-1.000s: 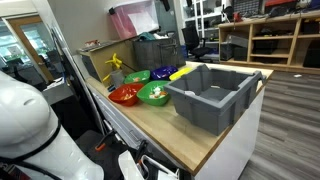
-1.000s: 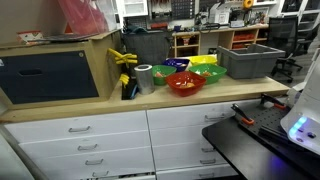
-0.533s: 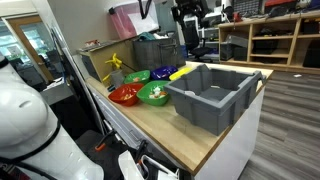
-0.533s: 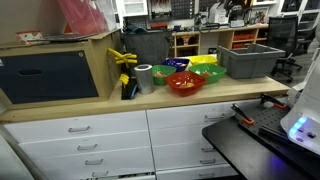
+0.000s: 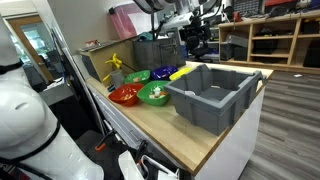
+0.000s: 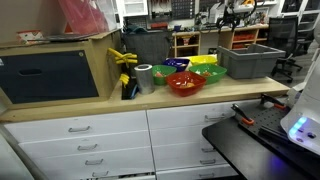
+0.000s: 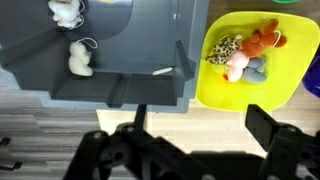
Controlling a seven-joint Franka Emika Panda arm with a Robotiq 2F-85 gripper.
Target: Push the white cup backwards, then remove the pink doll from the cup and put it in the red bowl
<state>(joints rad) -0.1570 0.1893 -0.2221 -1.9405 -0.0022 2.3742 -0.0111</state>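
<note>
Counter (image 5: pixel 190 140) holdings: red bowl (image 6: pixel 184 83) ×1, front of bowl cluster; green bowls (image 5: pixel 137 76) ×2; blue bowl (image 6: pixel 180 65) ×1; yellow bowl (image 7: pixel 230 95) ×1, four soft toys inside; grey bin (image 5: pixel 215 95) ×1, two white plush inside; white cup (image 6: pixel 145 77) ×1, upright, cluster end farthest from bin. Pink doll too small to discern. Change: arm (image 5: pixel 168 10) further into exterior view than half-second earlier; items unmoved. End effector (image 7: pixel 197 118) spread wide, empty, above bin and yellow bowl.

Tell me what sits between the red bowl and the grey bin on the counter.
A green bowl with pale items inside sits between the red bowl and the grey bin, as seen in an exterior view.
</note>
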